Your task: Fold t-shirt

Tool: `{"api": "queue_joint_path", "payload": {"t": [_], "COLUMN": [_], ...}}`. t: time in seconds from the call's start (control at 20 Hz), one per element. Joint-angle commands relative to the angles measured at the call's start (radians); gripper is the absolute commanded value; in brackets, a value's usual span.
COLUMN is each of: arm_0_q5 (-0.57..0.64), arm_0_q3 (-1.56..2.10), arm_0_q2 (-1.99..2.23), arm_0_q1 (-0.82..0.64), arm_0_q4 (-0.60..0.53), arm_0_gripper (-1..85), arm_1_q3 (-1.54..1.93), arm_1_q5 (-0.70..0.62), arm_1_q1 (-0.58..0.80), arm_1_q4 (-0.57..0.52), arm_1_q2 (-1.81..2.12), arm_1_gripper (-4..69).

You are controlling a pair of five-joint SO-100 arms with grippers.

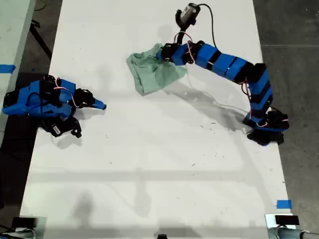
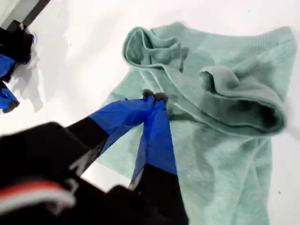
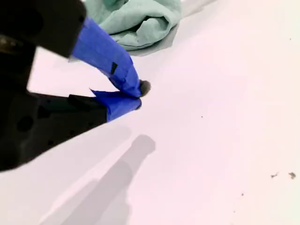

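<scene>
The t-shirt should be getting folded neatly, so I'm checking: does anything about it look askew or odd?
Yes. The t-shirt is no flat fold: it lies bunched in a crumpled heap near the top of the exterior view, with rolled, puckered folds. My first pincer is closed at one fold. My second pincer sits shut, off the cloth.

T-shirt (image 1: 154,72) lies on table (image 1: 149,164) near its far edge. First gripper (image 1: 162,52) sits on it; second gripper (image 1: 99,105) at exterior view's left edge.

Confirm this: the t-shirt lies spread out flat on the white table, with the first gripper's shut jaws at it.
Not flat. The first wrist view shows the t-shirt crumpled, with bunched folds; the exterior view shows it as a heap. The rest holds: it lies on the white table, and my first gripper is at it, jaws shut.
</scene>
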Motion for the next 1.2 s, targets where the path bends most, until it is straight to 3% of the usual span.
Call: {"api": "queue_joint_path", "payload": {"t": [0.0, 0.2, 0.5, 1.15], "arm_0_q5": [0.002, 0.002, 0.002, 0.002], "arm_0_q3": [-0.003, -0.003, -0.002, -0.002], "arm_0_q2": [0.003, 0.005, 0.006, 0.006], "arm_0_q1": [-0.011, -0.006, -0.005, -0.006], "arm_0_q4": [0.005, 0.006, 0.006, 0.008], "arm_0_gripper": [0.0, 0.0, 0.0, 0.0], "arm_1_q3": [0.086, 0.193, 0.215, 0.015], "arm_1_q5": [-0.005, -0.005, -0.06, -0.147], "arm_1_q1": [-0.012, -0.044, -0.146, -0.086], "arm_1_q4": [-0.023, -0.061, 0.046, 0.15], "arm_1_q2": [0.089, 0.081, 0.149, 0.225], "arm_1_gripper": [-1.7, -1.7, -1.7, -1.7]}}
